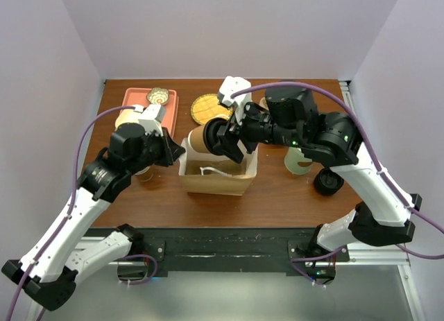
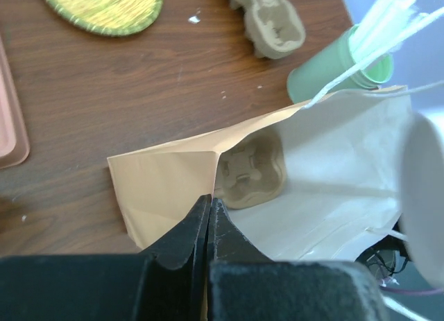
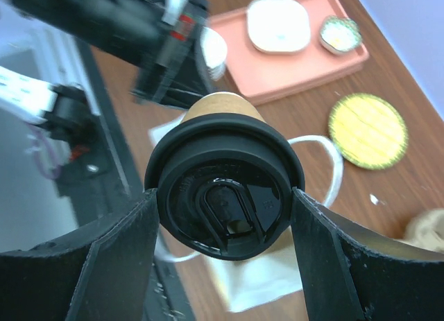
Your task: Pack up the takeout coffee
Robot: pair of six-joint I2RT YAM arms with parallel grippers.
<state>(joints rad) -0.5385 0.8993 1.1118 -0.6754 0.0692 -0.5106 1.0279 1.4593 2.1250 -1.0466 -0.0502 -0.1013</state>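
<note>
From above, the left gripper (image 1: 171, 152) pinched the left rim of the bag (image 1: 217, 175), likely to hold its mouth open, while the right gripper (image 1: 223, 137) held the coffee (image 1: 200, 139) tipped sideways just over that mouth. The left wrist view showed shut jaws on that rim and a pulp carrier (image 2: 250, 172) inside the bag. The right wrist view showed fingers (image 3: 118, 252) flanking the coffee's black lid (image 3: 223, 189); no writing was readable.
</note>
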